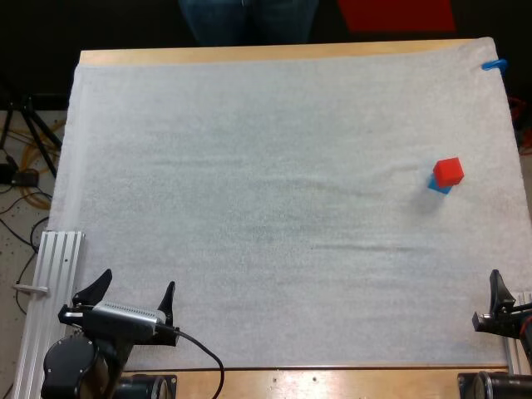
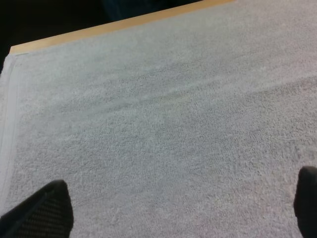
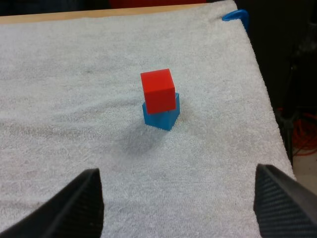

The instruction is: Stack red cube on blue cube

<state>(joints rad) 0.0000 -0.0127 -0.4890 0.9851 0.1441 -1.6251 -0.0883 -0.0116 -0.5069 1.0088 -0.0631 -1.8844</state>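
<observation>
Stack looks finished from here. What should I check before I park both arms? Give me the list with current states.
1. red cube resting on blue cube: ok, though turned slightly against it.
2. right gripper clear of the stack: ok, fingers apart and short of the cubes.
3. left gripper empty: ok, open over bare mat.
4. Stack away from the mat's edge: ok, mat shows all around it.
5. person clear of both arms: ok, standing beyond the far side of the table.
</observation>
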